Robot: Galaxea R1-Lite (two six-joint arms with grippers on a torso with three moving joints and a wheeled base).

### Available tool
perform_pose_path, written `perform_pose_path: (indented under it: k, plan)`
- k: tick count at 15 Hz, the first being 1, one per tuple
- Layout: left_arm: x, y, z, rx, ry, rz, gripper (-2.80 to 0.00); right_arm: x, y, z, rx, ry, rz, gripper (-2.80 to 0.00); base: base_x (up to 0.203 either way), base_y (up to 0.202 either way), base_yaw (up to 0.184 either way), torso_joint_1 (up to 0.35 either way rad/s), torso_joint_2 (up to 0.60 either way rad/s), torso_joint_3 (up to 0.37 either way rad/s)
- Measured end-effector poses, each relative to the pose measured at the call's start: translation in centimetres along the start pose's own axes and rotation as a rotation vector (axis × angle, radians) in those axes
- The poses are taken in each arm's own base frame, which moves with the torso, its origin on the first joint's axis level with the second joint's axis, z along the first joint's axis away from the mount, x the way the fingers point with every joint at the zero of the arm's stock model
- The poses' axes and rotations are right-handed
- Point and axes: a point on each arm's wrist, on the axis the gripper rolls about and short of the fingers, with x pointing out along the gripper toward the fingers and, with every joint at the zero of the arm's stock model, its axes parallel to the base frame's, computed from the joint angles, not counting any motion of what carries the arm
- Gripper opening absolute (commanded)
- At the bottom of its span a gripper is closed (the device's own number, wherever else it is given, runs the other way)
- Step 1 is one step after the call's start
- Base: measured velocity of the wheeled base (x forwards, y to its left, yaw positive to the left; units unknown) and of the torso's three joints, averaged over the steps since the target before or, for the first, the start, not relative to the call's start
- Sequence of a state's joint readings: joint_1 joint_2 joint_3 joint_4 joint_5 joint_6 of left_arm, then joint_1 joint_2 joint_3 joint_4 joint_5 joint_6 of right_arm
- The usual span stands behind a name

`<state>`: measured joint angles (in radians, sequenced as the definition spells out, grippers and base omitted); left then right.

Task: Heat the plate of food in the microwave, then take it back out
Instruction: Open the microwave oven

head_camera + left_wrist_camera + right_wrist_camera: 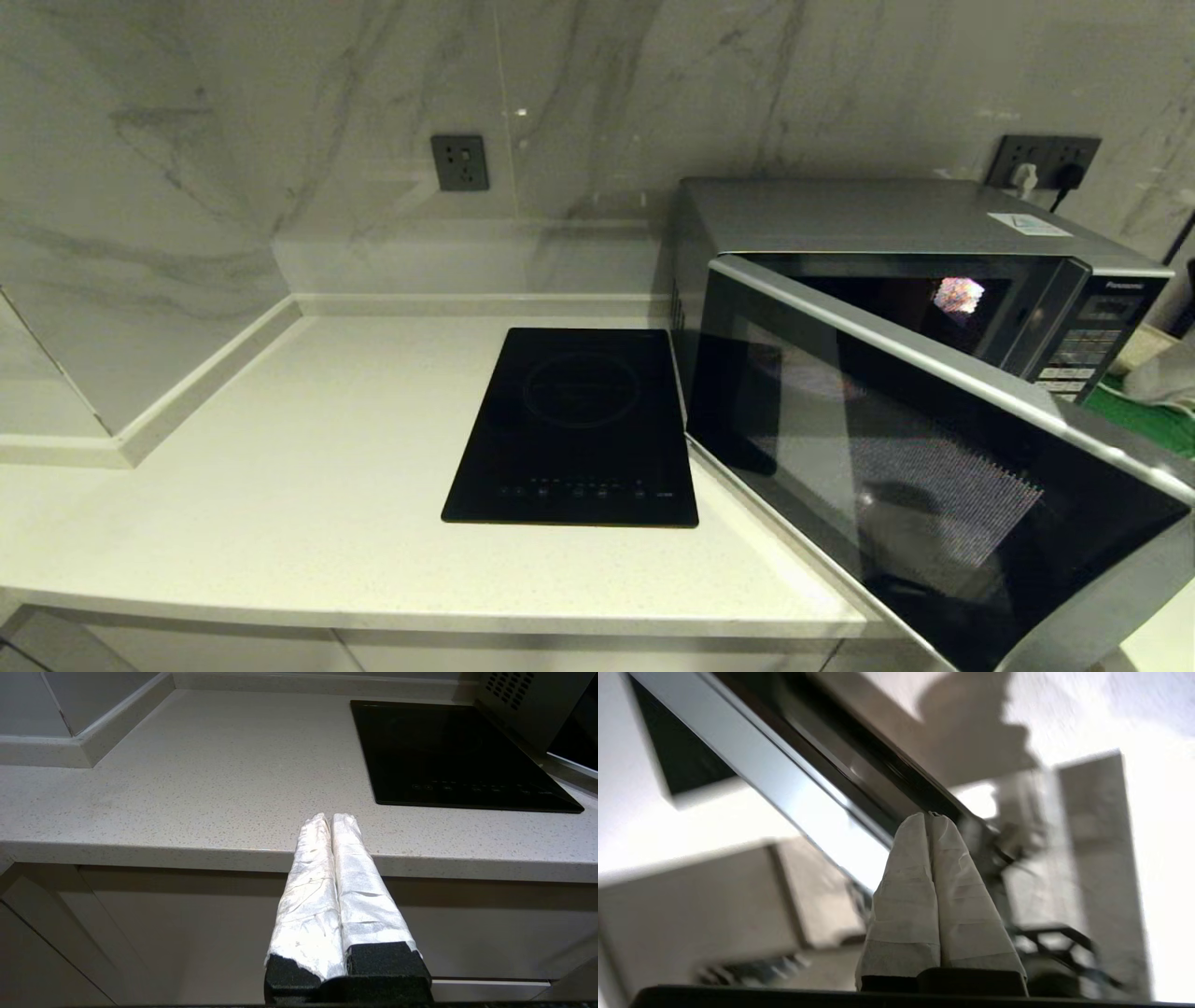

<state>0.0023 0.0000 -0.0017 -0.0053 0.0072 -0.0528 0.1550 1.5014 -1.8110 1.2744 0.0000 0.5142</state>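
**Mia:** What is the big box?

**Ben:** That is the microwave (896, 271). It is boxy, with smooth silver metal on top. It sits on the worktop (280, 485) at about 3 o'clock in the head view. Its door (934, 467) hangs open, swung out toward the robot. The door is dark shiny glass with a silver strip along its edge.

**Mia:** Where is the plate?

**Ben:** I cannot see a plate clearly. Inside the microwave there is only a small pale glowing patch, and I cannot tell what it is.

**Mia:** What is the flat black thing?

**Ben:** A cooktop (579, 429). It is thin, glossy and four-sided, with a faint ring on it. It lies just beside the microwave, at 9 o'clock from it. The worktop is pale stone with tiny speckles. The wall (233, 140) looks like grey-veined marble.

**Mia:** What are the arms doing?

**Ben:** The left end effector (331, 817) has its two fingers pressed together, wrapped in crinkly white tape. It holds nothing and hangs by the worktop's front edge. The right end effector (928, 815) also has its wrapped fingers together, holding nothing. Its tips are right at the door's silver edge; I cannot tell if they touch it.
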Motion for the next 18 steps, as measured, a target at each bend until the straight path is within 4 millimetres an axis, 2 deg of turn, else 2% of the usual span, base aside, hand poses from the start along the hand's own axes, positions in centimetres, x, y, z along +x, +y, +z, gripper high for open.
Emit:
perform_pose_path:
  k: [4,9,12,15,18]
  plan:
    - [0.0,0.0,0.0,-0.001,0.000,0.000,-2.80,-0.8,-0.1,-4.7,-0.254,0.097,0.047,-2.80,0.000,0.000,0.000,0.000,0.00,0.000]
    - [0.0,0.0,0.0,-0.001,0.000,0.000,-2.80,-1.4,0.2,-8.3,-0.435,0.164,0.127,-2.80,0.000,0.000,0.000,0.000,0.00,0.000]
    - [0.0,0.0,0.0,0.000,0.000,0.000,-2.80,-0.5,0.8,-9.0,-0.487,0.166,0.166,-2.80,0.000,0.000,0.000,0.000,0.00,0.000]
    - [0.0,0.0,0.0,0.000,0.000,0.000,-2.80,0.7,1.7,-9.0,-0.485,0.112,0.213,-2.80,0.000,0.000,0.000,0.000,0.00,0.000]
    - [0.0,0.0,0.0,0.000,0.000,0.000,-2.80,2.2,4.7,-8.4,-0.451,0.010,0.313,-2.80,0.000,0.000,0.000,0.000,0.00,0.000]
